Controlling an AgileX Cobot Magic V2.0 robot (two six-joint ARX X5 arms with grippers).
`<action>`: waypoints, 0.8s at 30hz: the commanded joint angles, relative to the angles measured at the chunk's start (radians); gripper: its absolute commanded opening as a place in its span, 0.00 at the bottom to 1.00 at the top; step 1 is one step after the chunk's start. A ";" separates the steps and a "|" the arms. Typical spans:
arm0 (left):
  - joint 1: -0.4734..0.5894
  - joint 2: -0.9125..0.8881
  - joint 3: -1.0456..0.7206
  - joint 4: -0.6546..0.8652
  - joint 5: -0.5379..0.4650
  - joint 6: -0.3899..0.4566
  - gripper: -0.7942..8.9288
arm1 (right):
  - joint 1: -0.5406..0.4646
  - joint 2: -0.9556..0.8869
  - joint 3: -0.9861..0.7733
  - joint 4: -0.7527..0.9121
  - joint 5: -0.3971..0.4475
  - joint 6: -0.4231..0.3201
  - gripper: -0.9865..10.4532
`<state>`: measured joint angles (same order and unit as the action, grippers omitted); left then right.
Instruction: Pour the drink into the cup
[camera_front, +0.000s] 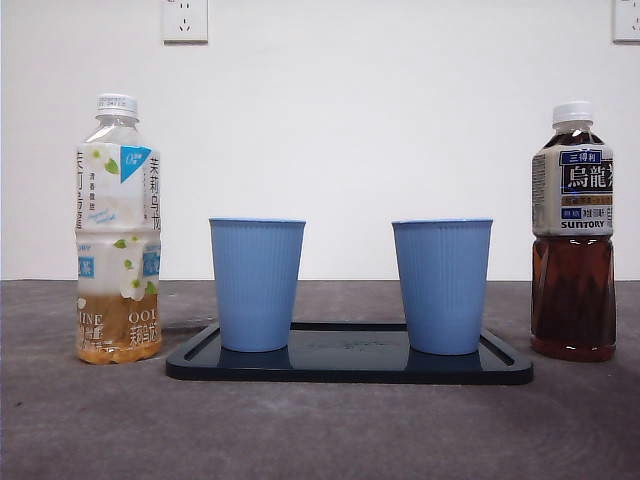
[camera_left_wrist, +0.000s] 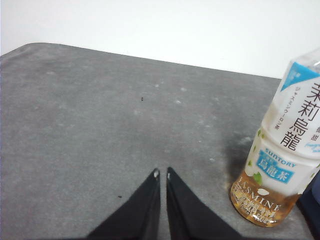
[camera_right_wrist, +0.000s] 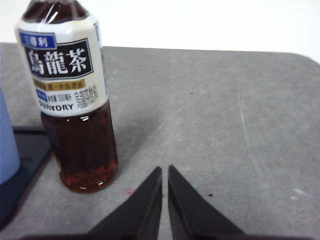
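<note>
- The left gripper (camera_left_wrist: 161, 173) has its two black jaws almost closed, with only a thin gap, and holds nothing. It hangs over bare grey table (camera_left_wrist: 100, 125), near the jasmine tea bottle (camera_left_wrist: 280, 150).
- The right gripper (camera_right_wrist: 165, 170) is the same: jaws nearly together, empty, close beside the dark tea bottle (camera_right_wrist: 75, 100).
- There is lots of open table around both grippers. The table's rounded back corners show in the wrist views.
- The jasmine tea bottle (camera_front: 118, 230) stands upright with its white cap on. Its label reads "SUNTORY" and "JASMINE".
- The dark tea bottle (camera_front: 572, 235) is capped and upright too. Its label says "SUNTORY".
- Between the bottles lies a flat dark tray (camera_front: 350, 370). Two blue cups stand on it, the left cup (camera_front: 256, 285) and the right cup (camera_front: 441, 287), well apart.
</note>
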<state>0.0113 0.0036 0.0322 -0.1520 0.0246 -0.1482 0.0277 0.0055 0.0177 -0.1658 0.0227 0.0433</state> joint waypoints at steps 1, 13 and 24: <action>0.000 0.000 -0.020 0.008 0.013 -0.034 0.10 | 0.003 -0.002 -0.005 0.008 -0.058 0.129 0.10; -0.064 0.004 0.100 -0.042 0.107 -0.179 0.10 | 0.004 0.000 0.169 -0.079 -0.233 0.307 0.10; -0.092 0.172 0.472 -0.221 0.171 -0.203 0.10 | 0.004 0.168 0.547 -0.282 -0.365 0.312 0.10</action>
<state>-0.0792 0.1581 0.4580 -0.3767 0.1833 -0.3576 0.0299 0.1555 0.5343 -0.4431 -0.3229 0.3565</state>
